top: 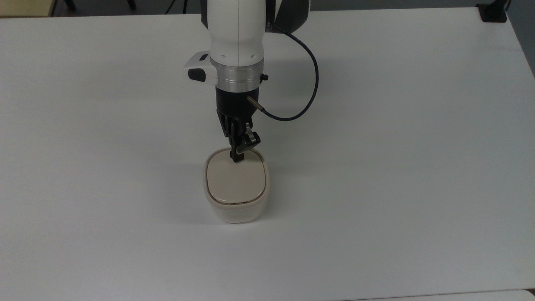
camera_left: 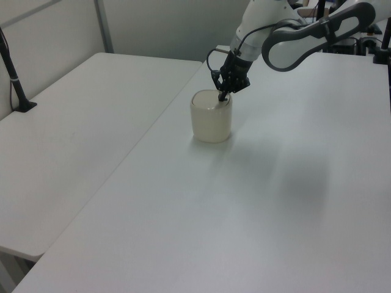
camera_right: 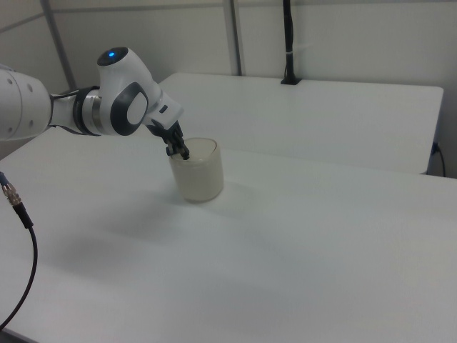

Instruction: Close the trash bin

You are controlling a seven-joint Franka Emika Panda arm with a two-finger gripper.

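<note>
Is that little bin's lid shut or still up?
Shut, it seems: the lid lies flat inside the trash bin rim, with the end effector on it.

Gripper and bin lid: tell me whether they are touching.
Touching. In the top view the gripper tip sits on the far edge of the lid, which lies flat in the bin's rim; the left view shows no gap.

Overhead frontal, two oblique side views
</note>
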